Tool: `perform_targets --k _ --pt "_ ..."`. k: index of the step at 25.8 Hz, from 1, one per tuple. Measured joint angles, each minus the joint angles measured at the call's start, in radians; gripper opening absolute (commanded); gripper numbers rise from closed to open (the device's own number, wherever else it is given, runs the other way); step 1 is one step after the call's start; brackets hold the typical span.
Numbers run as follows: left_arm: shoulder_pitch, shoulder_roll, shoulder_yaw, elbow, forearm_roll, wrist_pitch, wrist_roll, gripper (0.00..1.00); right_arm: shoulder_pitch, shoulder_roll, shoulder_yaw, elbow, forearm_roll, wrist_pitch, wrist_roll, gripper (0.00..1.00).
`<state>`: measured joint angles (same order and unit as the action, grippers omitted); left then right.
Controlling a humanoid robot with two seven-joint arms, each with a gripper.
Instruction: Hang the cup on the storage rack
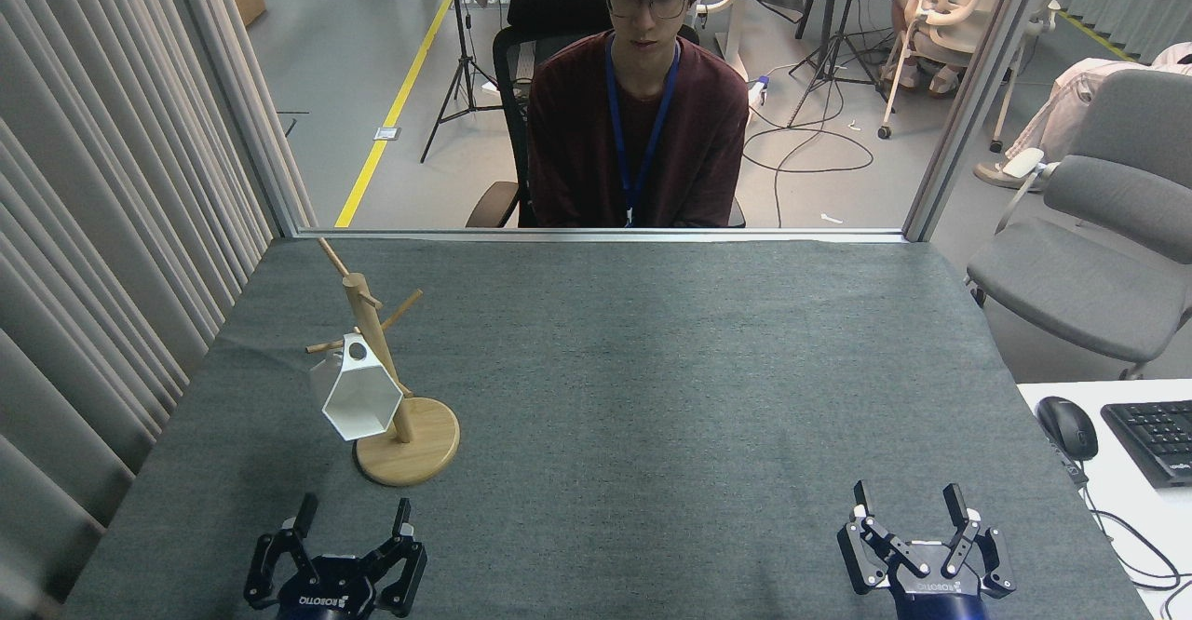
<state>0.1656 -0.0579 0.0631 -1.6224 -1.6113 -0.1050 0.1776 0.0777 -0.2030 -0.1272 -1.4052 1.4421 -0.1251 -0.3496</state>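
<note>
The white hexagonal cup (355, 397) hangs by its rim tab on a peg of the wooden storage rack (372, 333), mouth tilted toward me. The rack's round base (424, 460) sits on the left part of the grey table. My left gripper (353, 512) stands open at the near edge, below the rack base and apart from it, with nothing between its fingers. Over at the near right my right gripper (906, 497) is also open and holds nothing.
A person (639, 108) sits behind the table's far edge (596, 236). Curtains (102, 229) line the left side. A white desk with a mouse (1067, 426) and keyboard (1155, 438) adjoins the right, and a grey chair (1099, 257) stands beyond it.
</note>
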Motion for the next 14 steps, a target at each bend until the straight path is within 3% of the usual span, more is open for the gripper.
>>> perform_targets --k 6,14 --pt "0.000 0.001 -0.059 0.000 0.001 0.064 0.037 0.99 -0.002 -0.003 0.000 0.000 0.000 0.000 0.000 0.99" --pt "0.000 0.000 -0.071 0.002 0.003 0.060 0.039 0.99 -0.002 -0.002 0.000 0.000 0.000 0.000 0.000 0.99"
